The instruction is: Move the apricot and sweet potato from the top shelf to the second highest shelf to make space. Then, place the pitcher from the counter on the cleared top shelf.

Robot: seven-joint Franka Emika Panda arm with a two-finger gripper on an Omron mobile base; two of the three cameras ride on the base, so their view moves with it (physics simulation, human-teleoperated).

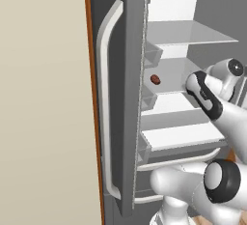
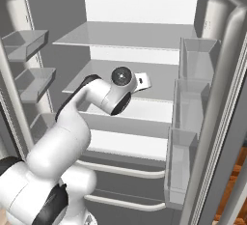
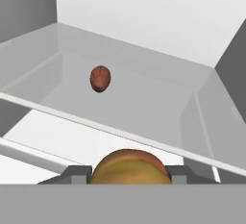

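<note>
In the hand view my gripper [image 3: 129, 175] is shut on the apricot [image 3: 129, 166], an orange-tan ball between the two grey fingertips [image 3: 77, 174]. Ahead lies the sweet potato [image 3: 100, 78], a red-brown lump resting on the second highest shelf [image 3: 144, 103]. The left base view shows the sweet potato [image 1: 155, 79] on that same shelf [image 1: 171, 88], left of my wrist. In the right base view my hand [image 2: 140, 80] reaches in at the level of the second highest shelf [image 2: 166, 81], and the top shelf [image 2: 130, 35] above it is bare. The pitcher and the counter are out of view.
The fridge stands open. Grey door bins hang on the left door [image 2: 26, 43] and on the right door [image 2: 193, 60]. The left door's edge with its long white handle [image 1: 108, 98] stands close to my arm. Lower shelves and drawers [image 2: 125, 144] sit beneath my arm.
</note>
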